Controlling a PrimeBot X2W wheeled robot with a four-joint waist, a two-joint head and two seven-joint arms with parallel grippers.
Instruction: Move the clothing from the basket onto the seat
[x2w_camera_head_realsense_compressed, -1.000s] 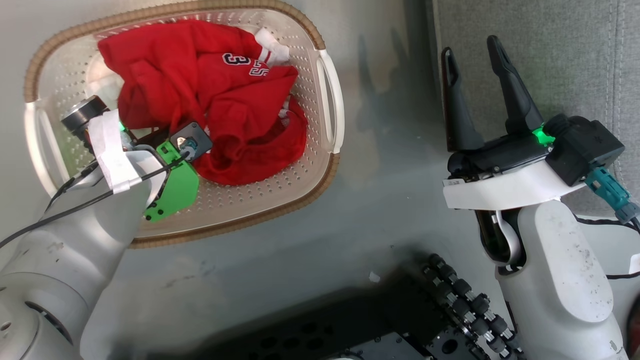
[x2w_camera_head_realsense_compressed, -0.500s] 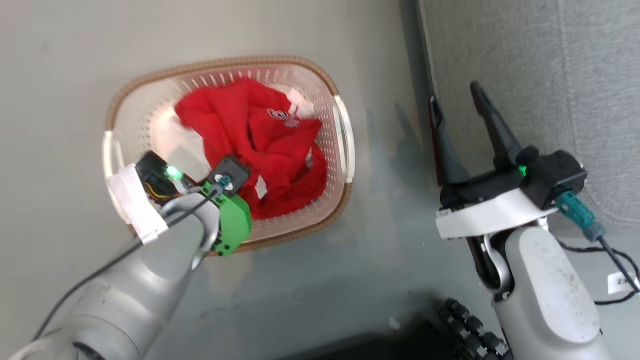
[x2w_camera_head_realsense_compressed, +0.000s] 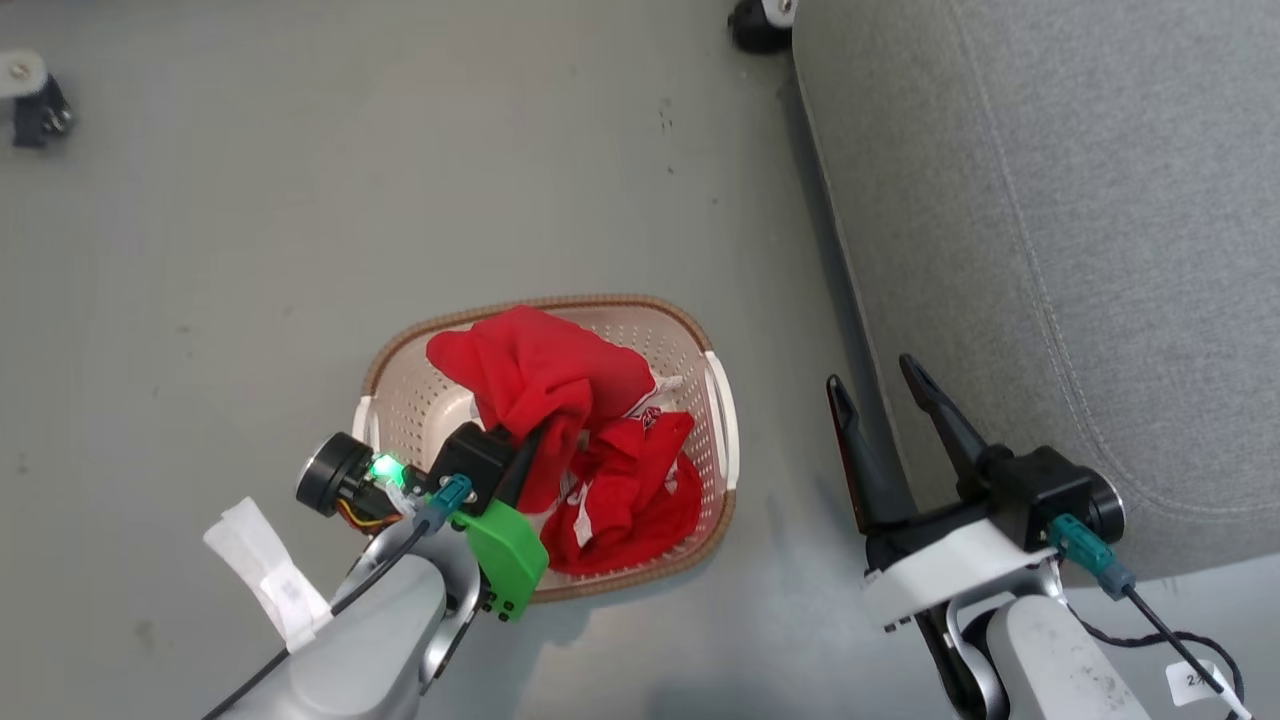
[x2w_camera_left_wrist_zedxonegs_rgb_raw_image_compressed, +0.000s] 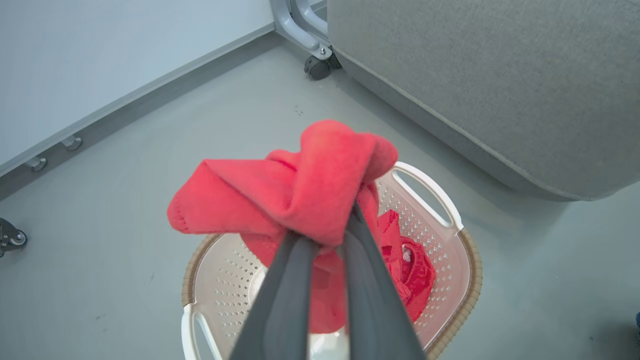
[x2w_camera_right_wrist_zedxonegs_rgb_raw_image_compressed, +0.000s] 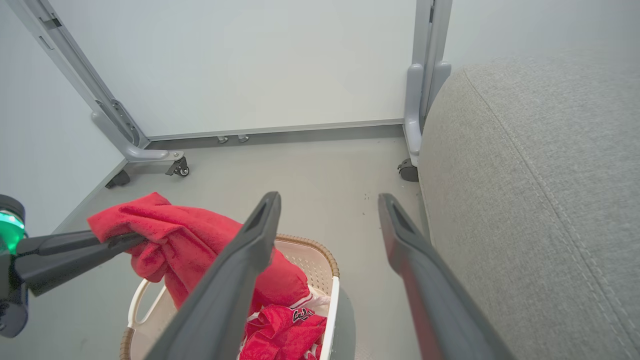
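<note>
Since a second ago the left tool, shut tight on one red garment, has raised it above the basket on the floor. The numbered garment lies inside. The right tool gapes wide and empty at the seat edge.

head view: camera pulled back, basket showed smaller and lower | left gripper: rose from down inside the basket to above its rim | red garment: was drawn up out of the heap, bunched above the basket, its tail hanging back in
</note>
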